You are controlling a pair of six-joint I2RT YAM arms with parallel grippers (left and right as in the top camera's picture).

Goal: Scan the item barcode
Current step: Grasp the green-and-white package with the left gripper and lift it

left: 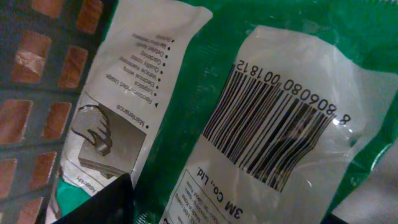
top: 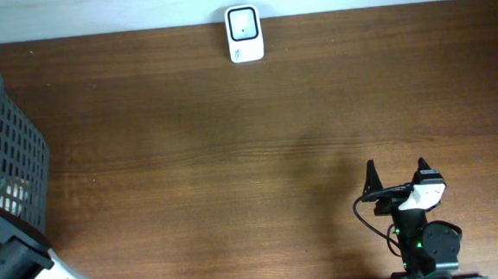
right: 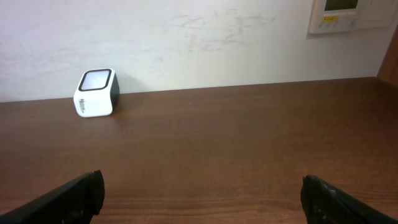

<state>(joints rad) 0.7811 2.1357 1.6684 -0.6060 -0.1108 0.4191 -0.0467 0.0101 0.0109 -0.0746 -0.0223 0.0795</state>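
**A:** Left gripper is down inside the mesh basket at the left edge of the tabletop, right over a plastic packet. What worries you here?

**B:** The film. It looks glossy and slack, so I'd say two thin fingers could slide off it or pinch only a fold. Then the packet sags, or drops back into the basket. It also lies against the basket wall, so a corner could snag on the mesh on the way up.

**A:** And the grip itself?

**B:** Can't tell. The dark fingers show only at the bottom corners of the wrist view, either side of the packet. The jaws stand a little over half open, but I can't tell whether they have the packet.

**A:** The right gripper?

**B:** Wide open and holding nothing, near the front edge on the right side. The white scanner sits at the middle of the back edge, well apart from the basket. That's a long carry, and if the film creases across the barcode, or glare hits it, I'd expect a failed read.

**A:** Describe the packet.

**B:** Green plastic with white panels. One panel carries the black barcode, facing up and tilted, with digits along its edge and a 3M line below. The other has a small drawing and a bulleted list.
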